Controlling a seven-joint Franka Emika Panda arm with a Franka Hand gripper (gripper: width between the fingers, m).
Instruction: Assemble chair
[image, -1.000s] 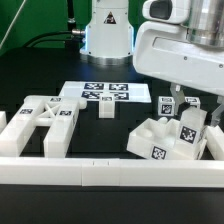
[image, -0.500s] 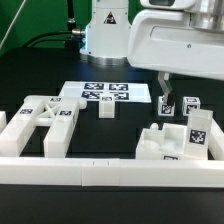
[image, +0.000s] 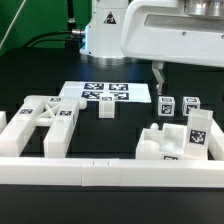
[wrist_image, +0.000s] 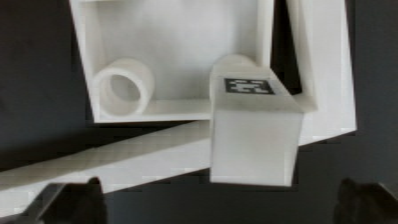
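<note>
The chair's flat slab (image: 158, 146) lies at the exterior view's right, in the corner of the border rails. A tagged block (image: 197, 131) stands upright at its near right corner. In the wrist view the slab (wrist_image: 178, 40) shows a round hole, and a tagged leg block (wrist_image: 251, 135) leans at its corner. My gripper (image: 163, 80) hangs above the slab, open, holding nothing. Its dark fingertips (wrist_image: 71, 205) stand wide apart on either side of the leg block. Two small leg blocks (image: 166, 106) (image: 190, 104) stand behind the slab. The X-braced frame (image: 45, 115) lies at the left.
The marker board (image: 105, 93) lies flat at the back centre, with another small white block (image: 106, 107) at its front edge. A long white border rail (image: 100, 171) runs along the front, seen as a slanted strip (wrist_image: 107, 160) in the wrist view. The robot base (image: 105, 30) stands behind.
My gripper has opened, let go of the part on the slab and risen well above it. The slab and its upright block now rest unheld in the rail corner.
</note>
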